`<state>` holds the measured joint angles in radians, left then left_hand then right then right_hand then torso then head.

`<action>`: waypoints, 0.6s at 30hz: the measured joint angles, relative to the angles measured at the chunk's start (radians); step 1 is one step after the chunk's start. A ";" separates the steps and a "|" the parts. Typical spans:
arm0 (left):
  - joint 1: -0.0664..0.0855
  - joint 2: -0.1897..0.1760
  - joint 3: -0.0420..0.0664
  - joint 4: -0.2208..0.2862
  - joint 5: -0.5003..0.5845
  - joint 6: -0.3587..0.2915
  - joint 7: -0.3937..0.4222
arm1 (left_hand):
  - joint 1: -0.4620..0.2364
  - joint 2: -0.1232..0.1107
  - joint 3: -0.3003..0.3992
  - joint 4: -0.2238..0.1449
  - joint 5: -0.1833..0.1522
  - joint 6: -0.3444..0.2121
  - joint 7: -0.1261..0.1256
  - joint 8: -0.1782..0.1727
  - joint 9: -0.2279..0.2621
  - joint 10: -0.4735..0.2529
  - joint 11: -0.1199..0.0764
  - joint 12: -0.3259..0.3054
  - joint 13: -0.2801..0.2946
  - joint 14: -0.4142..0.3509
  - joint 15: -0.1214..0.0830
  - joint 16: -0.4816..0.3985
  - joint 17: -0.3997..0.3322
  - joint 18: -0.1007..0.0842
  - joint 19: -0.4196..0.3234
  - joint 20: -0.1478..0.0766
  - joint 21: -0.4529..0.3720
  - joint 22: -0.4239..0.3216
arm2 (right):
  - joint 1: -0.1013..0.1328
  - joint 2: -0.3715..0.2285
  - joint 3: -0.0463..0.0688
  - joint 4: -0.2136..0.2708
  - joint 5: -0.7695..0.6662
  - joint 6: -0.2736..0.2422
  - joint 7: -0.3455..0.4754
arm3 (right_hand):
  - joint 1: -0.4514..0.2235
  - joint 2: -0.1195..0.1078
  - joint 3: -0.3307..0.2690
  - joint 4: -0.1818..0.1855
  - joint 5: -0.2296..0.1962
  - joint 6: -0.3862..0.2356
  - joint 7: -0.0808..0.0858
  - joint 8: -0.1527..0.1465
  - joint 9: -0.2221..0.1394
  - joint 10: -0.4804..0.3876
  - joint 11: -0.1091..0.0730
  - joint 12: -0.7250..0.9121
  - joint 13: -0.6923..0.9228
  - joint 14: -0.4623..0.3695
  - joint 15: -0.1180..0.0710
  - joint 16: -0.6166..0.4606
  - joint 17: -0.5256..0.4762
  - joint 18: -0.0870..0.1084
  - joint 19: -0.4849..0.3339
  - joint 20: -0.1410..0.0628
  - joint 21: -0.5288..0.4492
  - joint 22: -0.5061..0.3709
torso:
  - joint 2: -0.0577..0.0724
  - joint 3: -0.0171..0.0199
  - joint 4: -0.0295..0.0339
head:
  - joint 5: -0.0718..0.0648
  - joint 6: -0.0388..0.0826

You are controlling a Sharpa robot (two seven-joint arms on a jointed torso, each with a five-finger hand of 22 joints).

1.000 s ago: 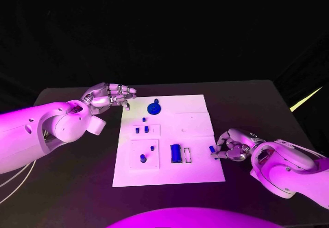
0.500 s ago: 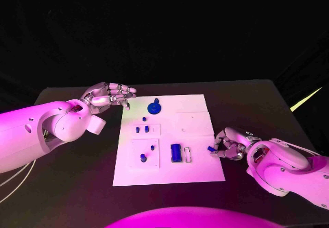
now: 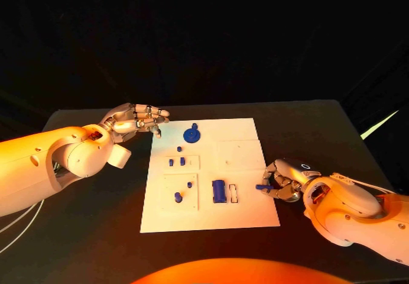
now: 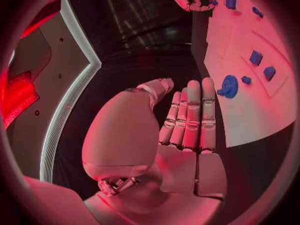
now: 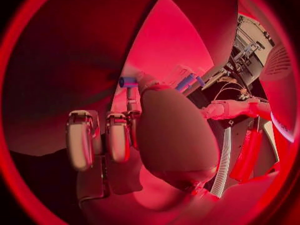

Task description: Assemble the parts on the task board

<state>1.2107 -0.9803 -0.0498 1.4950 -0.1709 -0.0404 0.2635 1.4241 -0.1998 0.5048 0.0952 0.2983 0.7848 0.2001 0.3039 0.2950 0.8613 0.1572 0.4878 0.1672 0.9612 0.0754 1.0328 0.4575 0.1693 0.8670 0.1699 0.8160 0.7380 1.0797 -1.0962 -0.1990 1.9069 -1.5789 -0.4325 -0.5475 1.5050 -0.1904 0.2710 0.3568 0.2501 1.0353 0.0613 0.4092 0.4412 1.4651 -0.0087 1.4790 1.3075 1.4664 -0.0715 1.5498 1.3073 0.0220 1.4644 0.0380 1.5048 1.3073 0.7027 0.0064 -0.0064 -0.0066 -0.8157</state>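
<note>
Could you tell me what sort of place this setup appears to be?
Probably a robotics lab test bench: a black table against a dark backdrop, a white task board with small blue parts, and cabling.

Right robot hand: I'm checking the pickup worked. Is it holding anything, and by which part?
Yes. The right robot hand pinches a small blue part by one end at its fingertips, over the task board's right edge.
</note>
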 measured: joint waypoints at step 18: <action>0.000 0.000 0.000 -0.001 0.001 0.000 -0.002 | 0.000 0.000 0.000 0.000 0.000 0.000 0.000 0.000 0.000 0.000 0.000 0.000 0.000 0.000 0.000 0.000 0.000 0.000 0.000 0.000 0.000 0.000 | 0.056 0.013 -0.005 0.077 0.117 -0.007 -0.032 | -0.086 -0.035 0.172 -0.108 0.105 -0.009 0.002 0.019 0.012 0.000 0.000 0.000 0.000 0.000 0.000 0.000 0.001 0.000 0.000 0.000 0.019 0.001 | -0.001 -0.0017 0.0001 | -0.009 0.000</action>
<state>1.2106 -0.9800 -0.0499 1.4944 -0.1703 -0.0400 0.2619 1.4241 -0.1998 0.5048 0.0952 0.2983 0.7848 0.2001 0.3039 0.2951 0.8613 0.1572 0.4878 0.1672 0.9612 0.0754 1.0328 0.4573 0.1692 0.8669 0.1698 0.8160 0.7381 1.1362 -1.0829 -0.2042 1.9839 -1.4615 -0.4399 -0.5793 1.4194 -0.2252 0.4433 0.2486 0.3548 1.0263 0.0628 0.4286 0.4532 1.4651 -0.0087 1.4790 1.3075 1.4664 -0.0716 1.5498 1.3081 0.0220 1.4644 0.0379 1.5242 1.3081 0.7015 0.0047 -0.0063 -0.0160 -0.8152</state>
